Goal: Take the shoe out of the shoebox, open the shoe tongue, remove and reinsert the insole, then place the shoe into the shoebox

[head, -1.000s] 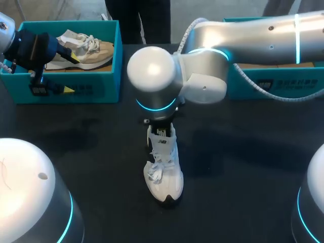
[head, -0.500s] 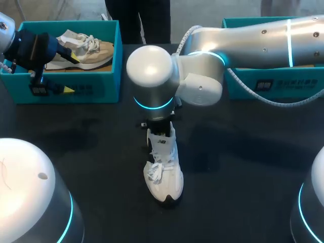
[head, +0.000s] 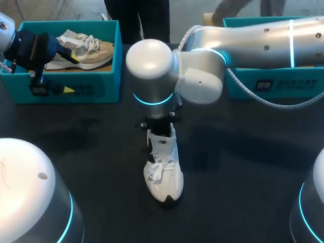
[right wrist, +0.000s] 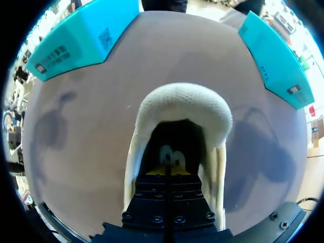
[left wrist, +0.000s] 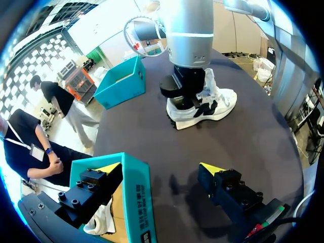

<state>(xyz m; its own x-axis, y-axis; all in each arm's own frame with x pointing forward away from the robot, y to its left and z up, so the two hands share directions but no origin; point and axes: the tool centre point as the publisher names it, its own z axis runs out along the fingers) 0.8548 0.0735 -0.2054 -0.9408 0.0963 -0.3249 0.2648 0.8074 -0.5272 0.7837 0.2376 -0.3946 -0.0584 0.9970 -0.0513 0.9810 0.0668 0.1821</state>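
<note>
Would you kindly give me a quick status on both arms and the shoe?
Left pincer open, astride the shoebox wall. Right pincer shut, tips inside the white shoe. Shoe on the table, outside any box. Nothing seen in the way.

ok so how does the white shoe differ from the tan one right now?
The white shoe stands on the table; the tan shoe lies inside the left shoebox. The right gripper is down inside the white shoe's opening; the left gripper is open, straddling the box wall beside the tan shoe. Both are laced sneakers.
</note>
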